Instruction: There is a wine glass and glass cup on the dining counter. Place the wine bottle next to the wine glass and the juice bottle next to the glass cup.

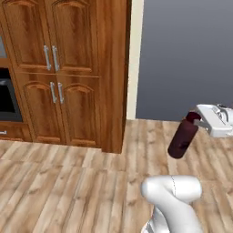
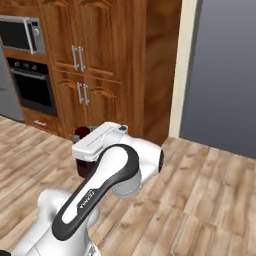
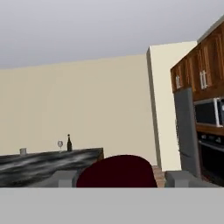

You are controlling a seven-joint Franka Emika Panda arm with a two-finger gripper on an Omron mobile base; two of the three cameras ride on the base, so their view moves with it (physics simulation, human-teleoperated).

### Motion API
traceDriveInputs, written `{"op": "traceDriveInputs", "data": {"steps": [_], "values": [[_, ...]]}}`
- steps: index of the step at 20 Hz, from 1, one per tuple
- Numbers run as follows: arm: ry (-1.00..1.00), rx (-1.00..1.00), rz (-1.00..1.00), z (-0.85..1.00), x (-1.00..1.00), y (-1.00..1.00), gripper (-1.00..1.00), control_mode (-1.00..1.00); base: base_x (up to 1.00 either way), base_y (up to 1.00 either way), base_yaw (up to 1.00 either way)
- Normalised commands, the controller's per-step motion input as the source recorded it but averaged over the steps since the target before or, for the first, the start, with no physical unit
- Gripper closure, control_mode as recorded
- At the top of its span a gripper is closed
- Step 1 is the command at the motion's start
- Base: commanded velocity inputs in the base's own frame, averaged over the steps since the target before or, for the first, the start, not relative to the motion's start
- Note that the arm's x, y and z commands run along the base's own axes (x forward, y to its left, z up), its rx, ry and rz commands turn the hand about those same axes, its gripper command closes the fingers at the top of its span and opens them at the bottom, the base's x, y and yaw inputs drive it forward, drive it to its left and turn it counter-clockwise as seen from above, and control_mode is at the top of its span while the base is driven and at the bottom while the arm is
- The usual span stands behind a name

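Gripper: In the left base view we see the gripper point(image 1: 198, 119) pinching the juice bottle point(image 1: 183, 136) at its neck, just under the dark red cap; the two finger tips point(image 3: 62, 179) flank the maroon body in the hand view.
Juice bottle: We find it held in the air over the wood plank floor point(image 1: 68, 182), tilted, its base hanging lower and toward the left of the left base view. In the right base view we catch part of it behind the white hand.
Dining counter: In the hand view we see the marbled top point(image 3: 43, 162) far off at the left, before a cream wall.
On the counter: The wine bottle point(image 3: 69, 143) stands upright just beside the wine glass point(image 3: 60, 145); the glass cup point(image 3: 23, 151) stands apart, further left.
Surroundings: We note tall wooden cabinets point(image 1: 59, 68) and a built-in oven point(image 2: 32, 90) with a microwave point(image 2: 22, 34) above it.
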Motion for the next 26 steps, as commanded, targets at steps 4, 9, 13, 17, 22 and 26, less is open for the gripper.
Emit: {"op": "traceDriveInputs", "data": {"steps": [4, 9, 13, 17, 22, 26], "values": [[0.0, 0.0, 0.0, 0.0, 0.0, 0.0, 1.0, 1.0, 0.67, 0.06, 0.73], [0.0, 0.0, 0.0, 0.0, 0.0, 0.0, 1.0, 1.0, 0.6, 0.26, 0.69], [0.0, 0.0, 0.0, 0.0, 0.0, 0.0, 1.0, 1.0, 0.91, 0.17, 0.59], [0.0, 0.0, 0.0, 0.0, 0.0, 0.0, 1.0, 1.0, 1.0, 0.01, 0.55], [0.0, 0.0, 0.0, 0.0, 0.0, 0.0, 1.0, 1.0, 1.0, 0.0, 0.51], [0.0, 0.0, 0.0, 0.0, 0.0, 0.0, 1.0, 1.0, 1.0, 0.0, 0.51]]}}
